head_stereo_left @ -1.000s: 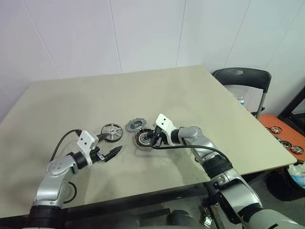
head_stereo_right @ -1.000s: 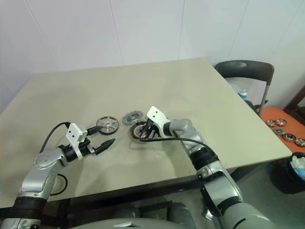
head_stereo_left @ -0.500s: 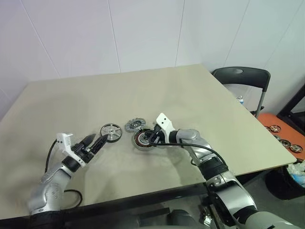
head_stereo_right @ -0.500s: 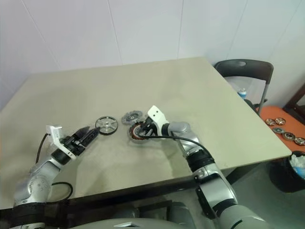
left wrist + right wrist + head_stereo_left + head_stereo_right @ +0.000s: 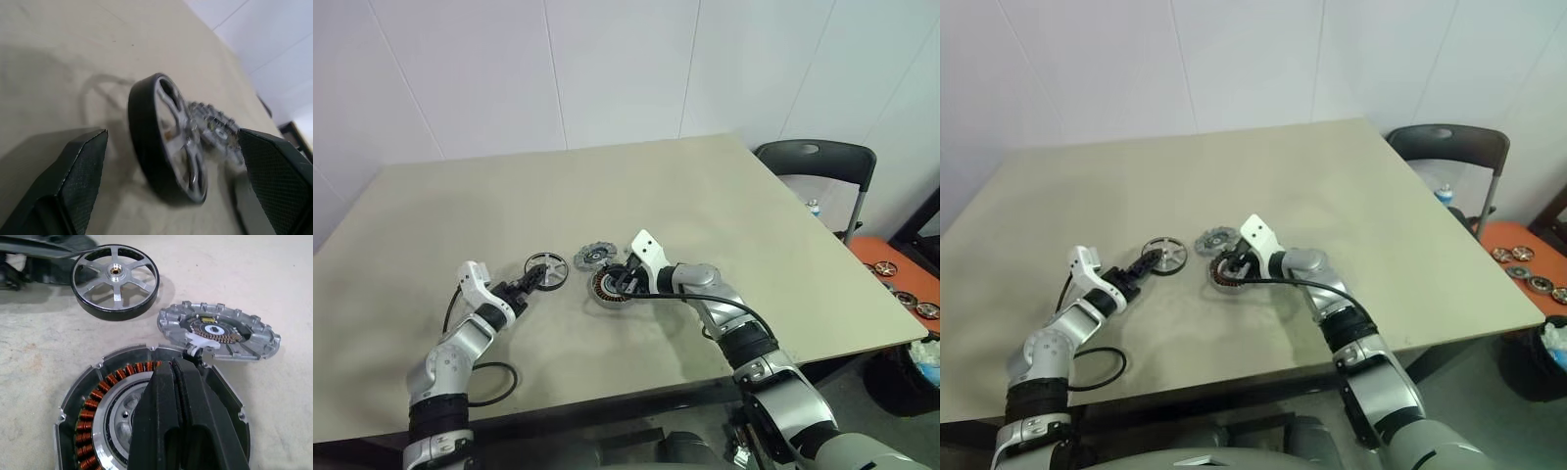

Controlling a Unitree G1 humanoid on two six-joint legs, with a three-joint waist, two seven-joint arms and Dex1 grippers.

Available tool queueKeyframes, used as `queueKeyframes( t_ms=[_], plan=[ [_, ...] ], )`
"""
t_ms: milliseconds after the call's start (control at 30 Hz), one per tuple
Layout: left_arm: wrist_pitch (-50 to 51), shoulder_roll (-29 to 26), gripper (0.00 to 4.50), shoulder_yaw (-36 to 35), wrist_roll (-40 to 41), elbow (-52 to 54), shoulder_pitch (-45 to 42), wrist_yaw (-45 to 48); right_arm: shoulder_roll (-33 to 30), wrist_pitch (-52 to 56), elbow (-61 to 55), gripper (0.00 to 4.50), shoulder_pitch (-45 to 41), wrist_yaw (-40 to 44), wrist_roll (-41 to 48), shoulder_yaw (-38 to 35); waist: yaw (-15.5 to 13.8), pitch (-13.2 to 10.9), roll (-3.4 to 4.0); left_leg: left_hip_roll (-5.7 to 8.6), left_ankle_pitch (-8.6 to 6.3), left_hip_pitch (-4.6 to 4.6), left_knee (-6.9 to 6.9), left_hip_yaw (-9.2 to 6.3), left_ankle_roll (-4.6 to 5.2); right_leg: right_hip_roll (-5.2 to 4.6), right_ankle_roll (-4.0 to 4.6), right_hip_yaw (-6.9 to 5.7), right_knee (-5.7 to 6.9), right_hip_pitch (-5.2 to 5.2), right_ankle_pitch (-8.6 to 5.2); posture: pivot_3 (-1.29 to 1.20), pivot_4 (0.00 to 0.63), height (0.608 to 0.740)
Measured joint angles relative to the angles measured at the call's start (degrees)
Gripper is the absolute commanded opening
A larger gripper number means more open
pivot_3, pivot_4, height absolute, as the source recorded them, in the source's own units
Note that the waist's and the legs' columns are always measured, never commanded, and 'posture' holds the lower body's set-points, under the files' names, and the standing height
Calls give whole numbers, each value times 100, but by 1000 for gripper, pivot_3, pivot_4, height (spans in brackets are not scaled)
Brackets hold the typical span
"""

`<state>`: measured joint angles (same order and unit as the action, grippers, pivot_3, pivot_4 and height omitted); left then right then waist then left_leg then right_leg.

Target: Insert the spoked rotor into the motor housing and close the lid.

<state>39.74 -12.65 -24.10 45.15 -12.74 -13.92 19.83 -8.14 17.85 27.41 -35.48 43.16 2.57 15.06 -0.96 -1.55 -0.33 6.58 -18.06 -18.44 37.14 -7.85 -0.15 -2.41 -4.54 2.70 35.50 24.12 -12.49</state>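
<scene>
The spoked rotor (image 5: 545, 267), a silver wheel with a dark rim, lies flat on the table left of the centre. My left gripper (image 5: 526, 287) is open at its near-left edge. In the left wrist view the rotor (image 5: 168, 142) sits just ahead of the gap between the two fingers (image 5: 80, 166). The grey notched lid (image 5: 592, 257) lies just right of the rotor. The motor housing (image 5: 612, 288), with its copper windings (image 5: 98, 416), lies in front of the lid. My right gripper (image 5: 180, 367) is shut, its tips resting over the housing's far rim beside the lid (image 5: 220, 330).
The beige table (image 5: 705, 196) spreads wide behind and to the right of the parts. A black chair (image 5: 813, 162) stands past the table's right corner. Small round parts lie on an orange surface (image 5: 901, 284) on the floor at the right.
My left arm has swung forward and its wrist has rolled, bringing the open gripper up to the rotor's edge. The right gripper has stayed on the housing.
</scene>
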Motion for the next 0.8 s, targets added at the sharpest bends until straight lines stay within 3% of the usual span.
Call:
queueKeyframes(
  t_ms=[133, 267, 467, 600, 800],
  plan=[
    [46, 123, 3000, -306, 182, -328, -157, -196, 11, -77, 0, 0, -3, -62, 0, -23, 12, 1, 0, 1, 0, 2, 1, -1, -1, -1, 0, 0, 0, -2, 0, 0, 0, 740],
    [113, 165, 1588, -553, 313, -503, -173, -366, -31, -100, 0, 0, -3, -114, -3, -75, 26, 1, -1, 0, 0, 0, -2, 0, -1, 0, 0, 1, -5, 1, 0, 0, 0, 740],
    [376, 278, 1588, -763, 647, -479, -156, -395, -26, -144, 0, 0, -12, -50, 23, -94, 20, 1, -2, 1, 0, 0, 0, -1, 0, -1, 0, 1, -4, -1, 0, 0, 0, 740],
    [872, 713, 1588, -1052, 1600, -274, -228, -360, -67, -72, -129, 0, -11, 356, 381, -254, 25, -5, -11, 0, 0, -18, 1, -1, 0, -1, -2, 0, -11, 13, 1, 0, 0, 740],
    [1340, 884, 1588, -797, 2133, 7, -567, -327, -547, 190, -489, 0, -6, 859, 805, -558, 27, -4, -13, 0, 0, -22, 0, -1, -1, -1, -3, 0, -18, 14, 1, 0, 0, 740]
  ],
)
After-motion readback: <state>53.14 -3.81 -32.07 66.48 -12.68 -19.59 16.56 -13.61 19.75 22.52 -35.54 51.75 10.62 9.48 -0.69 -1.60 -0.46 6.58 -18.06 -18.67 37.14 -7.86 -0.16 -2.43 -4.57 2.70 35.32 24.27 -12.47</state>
